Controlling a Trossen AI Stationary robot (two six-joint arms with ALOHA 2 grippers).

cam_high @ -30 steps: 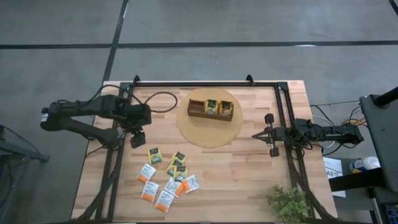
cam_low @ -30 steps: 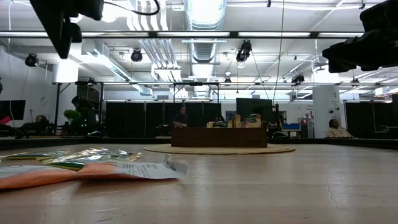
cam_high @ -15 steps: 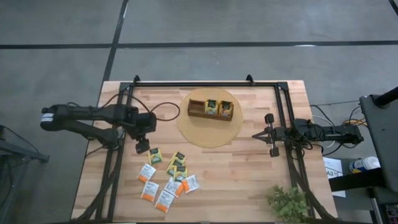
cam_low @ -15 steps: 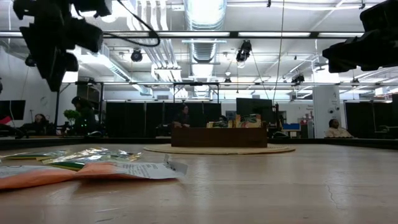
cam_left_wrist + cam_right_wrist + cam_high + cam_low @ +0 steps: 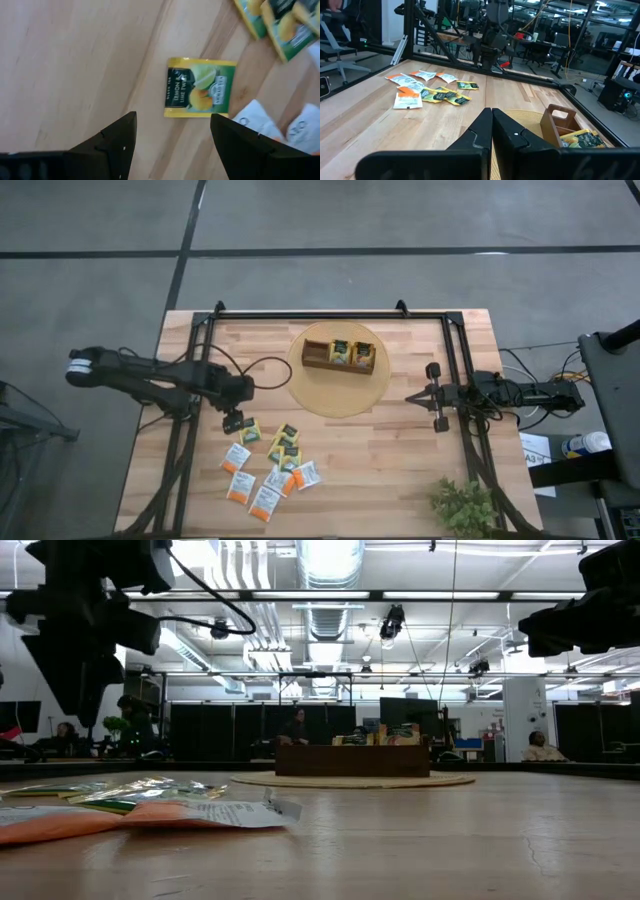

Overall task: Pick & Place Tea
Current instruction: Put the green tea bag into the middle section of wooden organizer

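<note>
Tea packets (image 5: 268, 467) lie scattered at the lower left of the high view, a loose cluster of white-and-orange and yellow-green ones on the bare wooden table (image 5: 400, 470). The left gripper (image 5: 233, 423) hangs over the upper left edge of that cluster, just beside the topmost yellow-green packet (image 5: 249, 430). In the left wrist view its two dark fingers (image 5: 117, 137) stand wide apart with nothing between them, and that same packet (image 5: 199, 88), printed with a lemon picture and a dark panel, lies flat on the wood in the centre of the frame, framed by the gap. The fingertips do not touch the table. Two more packets stand in the brown wooden tray (image 5: 317, 356) on the round tan mat (image 5: 340, 398) at upper centre of the high view. The right gripper (image 5: 436, 398) waits at centre right of the high view, beside the mat; the right wrist view shows its fingers (image 5: 481, 131) pressed together, holding nothing. A small green plant (image 5: 463, 505) sits at the lower right.
</note>
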